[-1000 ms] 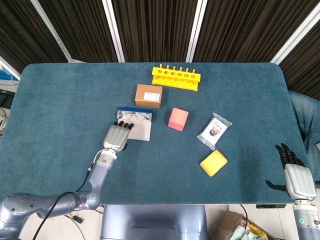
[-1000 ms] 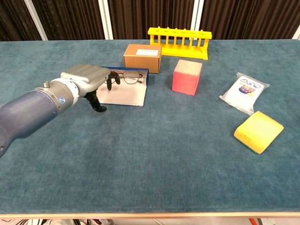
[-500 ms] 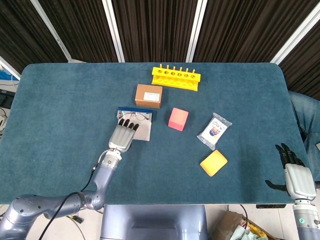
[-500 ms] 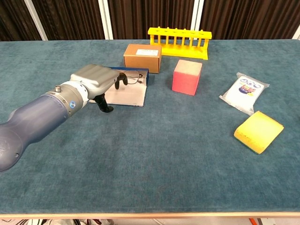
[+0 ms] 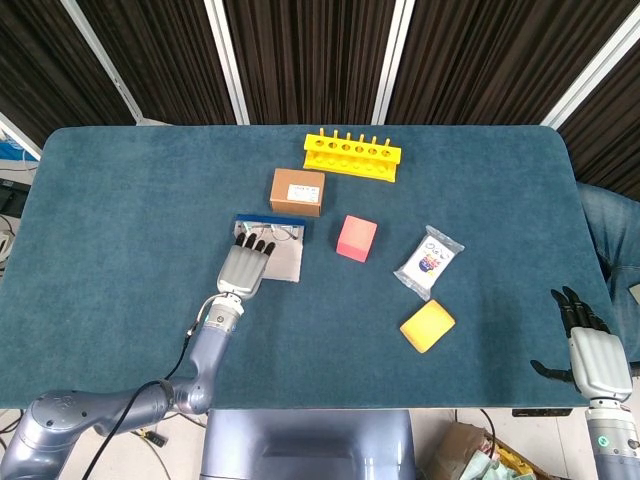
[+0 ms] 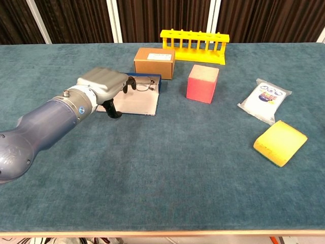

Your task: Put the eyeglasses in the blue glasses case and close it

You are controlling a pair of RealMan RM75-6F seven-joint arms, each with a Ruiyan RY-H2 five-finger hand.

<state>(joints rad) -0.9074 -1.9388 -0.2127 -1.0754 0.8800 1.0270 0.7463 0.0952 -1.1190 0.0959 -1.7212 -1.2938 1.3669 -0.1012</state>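
The thin wire-framed eyeglasses (image 6: 143,84) lie in the open blue glasses case (image 5: 271,250), where the left hand (image 5: 243,268) hovers with fingers loosely extended, holding nothing; light and fragile, they seem best pinched at the bridge.

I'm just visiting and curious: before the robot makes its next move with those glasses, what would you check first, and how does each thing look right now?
1. Blue glasses case open, pale lining showing: ok.
2. Eyeglasses already in the case, at its far edge: ok.
3. Left hand over the case, fingers reaching the glasses: ok.
4. Whether the fingers actually hold the glasses: no.
5. Brown box just behind the case may crowd the lid: cannot tell.
6. Right hand off at the table's edge, empty, clear of the work: ok.
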